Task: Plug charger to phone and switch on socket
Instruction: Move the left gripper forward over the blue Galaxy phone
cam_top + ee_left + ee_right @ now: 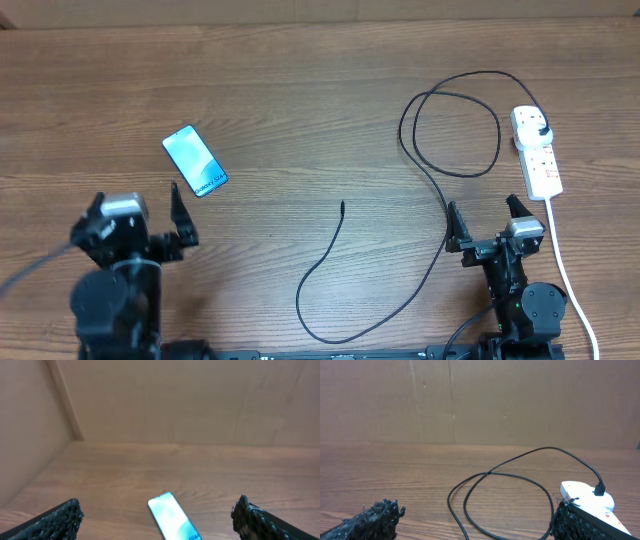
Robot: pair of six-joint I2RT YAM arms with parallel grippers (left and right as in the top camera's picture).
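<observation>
While the left tool (137, 203) and right tool (485, 214) both stand spread wide and empty over the brown wooden bench (300, 100), the slim smartphone with light-blue screen (195, 160) lies flat just beyond the left one; the thin black charger cable (341, 212), plugged into the white oblong power strip (537, 152) at right, loops and ends loose mid-bench, well apart from the phone

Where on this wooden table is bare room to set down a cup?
Free: the middle, between the slim blue-screened phone and the thin black cable; also the far edge. Crowded: the right, where that cable loops beside the white oblong power strip.
</observation>
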